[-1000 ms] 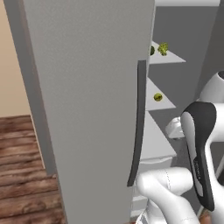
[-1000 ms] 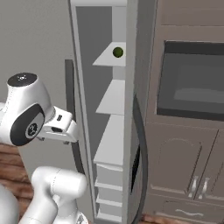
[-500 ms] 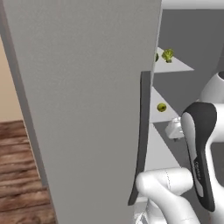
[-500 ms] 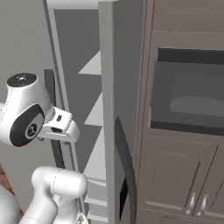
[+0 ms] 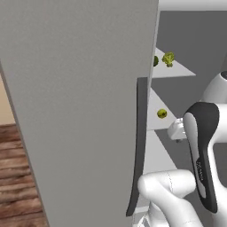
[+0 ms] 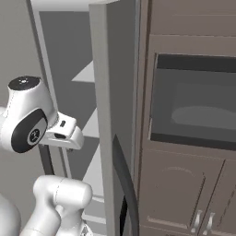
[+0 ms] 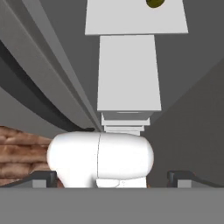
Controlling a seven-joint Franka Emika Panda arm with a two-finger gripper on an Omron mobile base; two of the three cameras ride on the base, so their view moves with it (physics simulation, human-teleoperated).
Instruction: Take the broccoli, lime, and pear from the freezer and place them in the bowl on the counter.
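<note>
The freezer stands open; its broad grey door blocks the left. Right of the door's edge, free room reaches the pale shelves.

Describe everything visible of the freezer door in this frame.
The freezer door is a broad, flat, matte grey slab, swung open and standing upright. A long, dark, curved handle runs down its edge. Past that edge, pale inner shelves carry small green items. In the right base view the door stands edge-on beside brown cabinets.
</note>
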